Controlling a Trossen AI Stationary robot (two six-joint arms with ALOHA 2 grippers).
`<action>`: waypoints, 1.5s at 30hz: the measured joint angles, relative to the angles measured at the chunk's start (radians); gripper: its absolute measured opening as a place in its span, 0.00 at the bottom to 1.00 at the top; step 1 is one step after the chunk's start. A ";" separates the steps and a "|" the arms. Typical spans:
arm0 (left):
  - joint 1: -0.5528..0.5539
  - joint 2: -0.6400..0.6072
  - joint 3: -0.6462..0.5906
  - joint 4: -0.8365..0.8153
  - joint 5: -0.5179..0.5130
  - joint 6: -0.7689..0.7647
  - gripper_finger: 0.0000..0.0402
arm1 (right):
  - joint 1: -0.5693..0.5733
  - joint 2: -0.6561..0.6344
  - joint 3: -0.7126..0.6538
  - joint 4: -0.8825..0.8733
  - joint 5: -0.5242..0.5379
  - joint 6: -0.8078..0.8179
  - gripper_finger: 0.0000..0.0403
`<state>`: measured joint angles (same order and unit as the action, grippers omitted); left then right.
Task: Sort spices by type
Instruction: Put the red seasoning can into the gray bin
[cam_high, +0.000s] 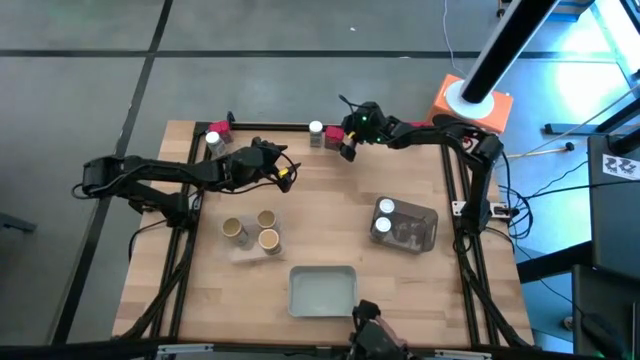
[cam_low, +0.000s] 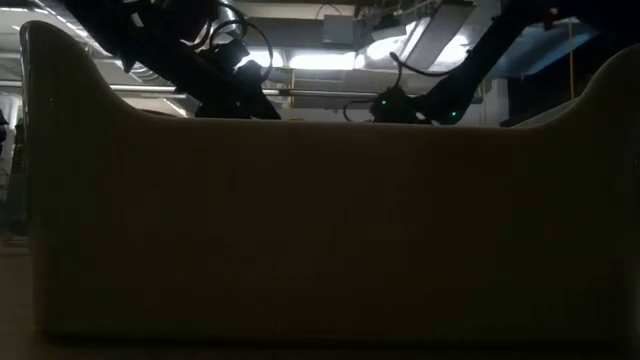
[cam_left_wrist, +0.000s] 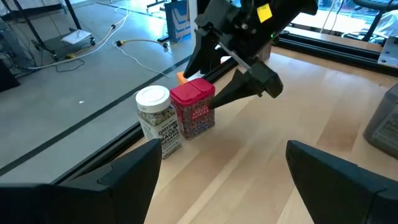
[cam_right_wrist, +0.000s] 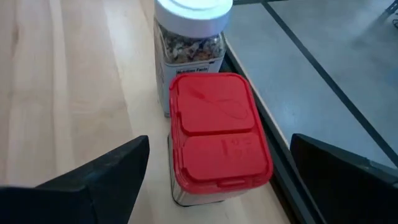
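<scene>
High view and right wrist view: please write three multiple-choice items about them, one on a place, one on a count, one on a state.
1. Where do the three cork cylinders stand?
A. In the left tray
B. At the table's back edge
C. In the right tray

2. How many white-lidded jars are in the right tray?
A. One
B. Two
C. Four

3. How is the right gripper?
A. Shut on a jar
B. Shut and holding nothing
C. Open, with the red tin between its fingers

Answers:
1. A: the high view shows the cork cylinders together inside the left tray.
2. B: two white-lidded jars stand in one end of the right tray.
3. C: in the right wrist view the right gripper has its fingers wide apart on both sides of the red tin.
</scene>
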<state>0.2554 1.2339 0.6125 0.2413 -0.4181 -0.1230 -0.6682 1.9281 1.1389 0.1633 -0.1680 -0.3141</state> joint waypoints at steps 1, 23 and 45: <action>0.000 0.000 0.000 0.000 0.000 0.000 0.81 | 0.000 0.004 0.000 0.000 0.000 0.000 0.96; 0.001 0.000 0.000 -0.003 0.000 -0.007 0.81 | 0.002 0.051 0.000 0.030 -0.010 -0.016 0.47; -0.017 -0.001 0.001 -0.023 -0.002 -0.031 0.81 | 0.119 -0.153 -0.001 -0.180 0.023 -0.045 0.47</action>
<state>0.2388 1.2331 0.6132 0.2179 -0.4202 -0.1542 -0.5492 1.7750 1.1378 -0.0163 -0.1452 -0.3596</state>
